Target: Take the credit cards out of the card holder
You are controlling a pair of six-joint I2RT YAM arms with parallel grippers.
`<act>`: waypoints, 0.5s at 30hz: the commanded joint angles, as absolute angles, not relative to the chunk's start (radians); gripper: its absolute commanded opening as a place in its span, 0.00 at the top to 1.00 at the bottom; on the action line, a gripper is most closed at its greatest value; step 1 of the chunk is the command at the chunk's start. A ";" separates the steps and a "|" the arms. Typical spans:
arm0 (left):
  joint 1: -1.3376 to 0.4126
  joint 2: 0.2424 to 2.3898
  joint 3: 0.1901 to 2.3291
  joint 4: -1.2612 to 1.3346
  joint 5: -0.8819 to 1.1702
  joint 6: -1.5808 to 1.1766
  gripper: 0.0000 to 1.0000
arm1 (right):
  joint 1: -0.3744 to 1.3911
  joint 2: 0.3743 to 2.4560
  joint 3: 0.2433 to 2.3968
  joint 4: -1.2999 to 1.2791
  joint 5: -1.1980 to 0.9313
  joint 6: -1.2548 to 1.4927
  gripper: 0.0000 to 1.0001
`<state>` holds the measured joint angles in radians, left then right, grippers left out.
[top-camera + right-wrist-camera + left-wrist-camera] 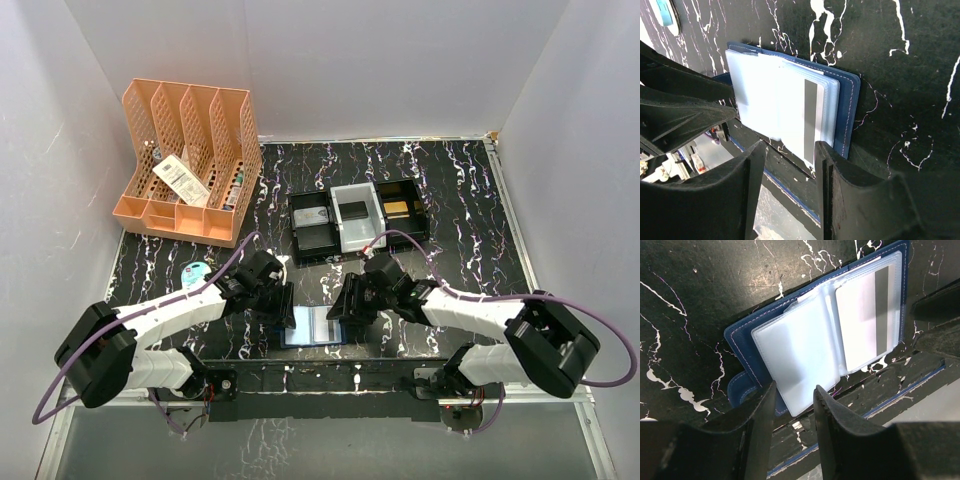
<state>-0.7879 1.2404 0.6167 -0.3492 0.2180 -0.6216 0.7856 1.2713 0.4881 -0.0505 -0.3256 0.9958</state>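
Observation:
The navy-blue card holder lies open near the table's front edge, its clear plastic sleeves facing up. In the left wrist view the card holder shows a white credit card with a grey stripe inside the right-hand sleeve. My left gripper is at the holder's left edge. In its own view the left gripper is open, with a sleeve corner between its fingertips. My right gripper is at the holder's right side. The right gripper is open above the lower end of the striped credit card in the card holder.
An orange file rack stands at the back left. Black and grey trays sit behind the holder. A pale blue oval case lies just behind my left arm. The table's front edge runs just in front of the holder.

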 commanded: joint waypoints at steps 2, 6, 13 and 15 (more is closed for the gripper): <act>-0.793 1.227 0.628 -0.388 0.209 -0.601 0.66 | 0.795 1.293 0.539 0.017 -0.342 1.005 0.60; -0.792 1.230 0.626 -0.397 0.204 -0.593 0.67 | 0.798 1.311 0.539 0.032 -0.348 1.011 0.61; -0.793 1.226 0.623 -0.388 0.207 -0.586 0.72 | 0.808 1.356 0.545 0.025 -0.326 1.006 0.63; -0.793 1.224 0.622 -0.385 0.207 -0.584 0.74 | 0.807 1.361 0.547 -0.005 -0.293 1.000 0.63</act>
